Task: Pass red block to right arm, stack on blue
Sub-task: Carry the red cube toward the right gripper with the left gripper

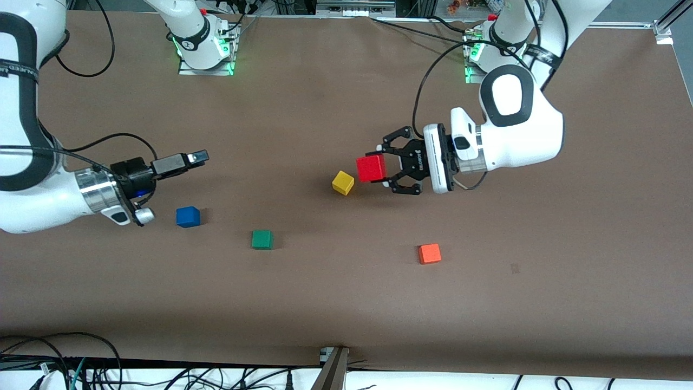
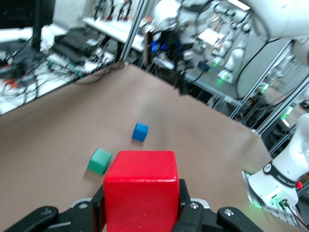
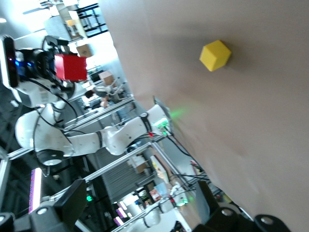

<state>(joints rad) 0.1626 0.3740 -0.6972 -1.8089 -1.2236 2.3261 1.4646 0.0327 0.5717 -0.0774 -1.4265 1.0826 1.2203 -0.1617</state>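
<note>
red block (image 1: 371, 168): deep-red cube, lifted off the counter, clamped between the left gripper's (image 1: 385, 166) fingers, faces roughly level.
blue cube (image 1: 188, 216): small, lying flat on the counter toward the right arm's end, untouched, nothing on it.

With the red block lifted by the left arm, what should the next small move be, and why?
Probably carry the red block on toward the right hand. The left hand grips it above the table beside the yellow block, while the right hand waits open above the blue block, a wide gap apart.
</note>
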